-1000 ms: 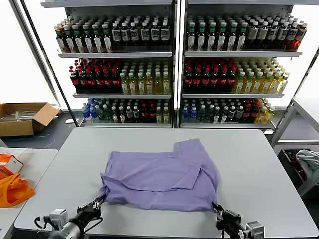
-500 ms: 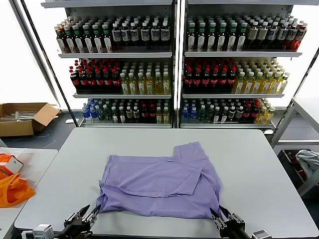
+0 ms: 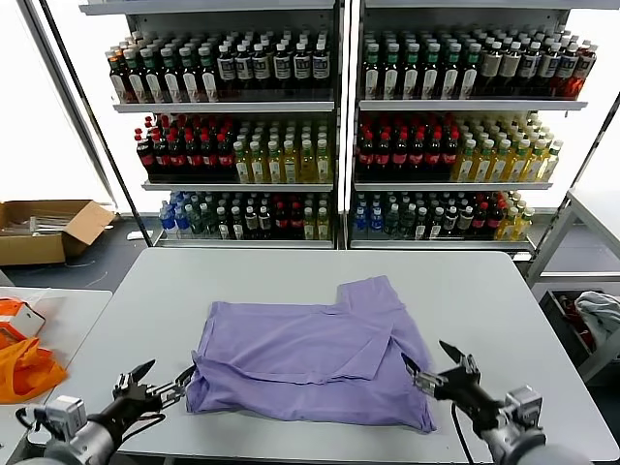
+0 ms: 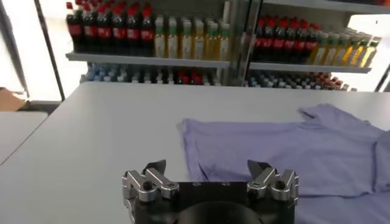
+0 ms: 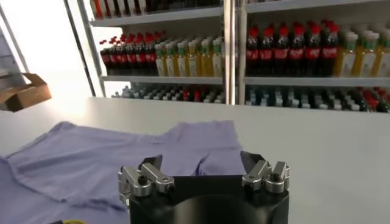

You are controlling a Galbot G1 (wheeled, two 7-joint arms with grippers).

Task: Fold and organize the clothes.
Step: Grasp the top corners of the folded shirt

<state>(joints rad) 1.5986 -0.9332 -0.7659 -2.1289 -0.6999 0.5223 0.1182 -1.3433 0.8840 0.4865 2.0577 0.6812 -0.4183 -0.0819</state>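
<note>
the lavender t-shirt [image 3: 315,363] lay partly folded on the grey table [image 3: 484,300], near its front edge. the left claw [image 3: 155,383] stood apart just off the shirt's left corner; the right claw [image 3: 434,366], also apart, hung seemingly just above its right edge.

No readable text; bottle labels [image 3: 291,63] illegible.

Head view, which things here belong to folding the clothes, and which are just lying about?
Part of the job:
- lavender cotton T-shirt, partly folded on the grey table
- left tool, open, at its near-left corner
- right tool, open, at its near-right edge

Just lying about:
- bright orange fabric
- open cardboard box
- shelves of bottles
- pale grey-white cloth
</note>
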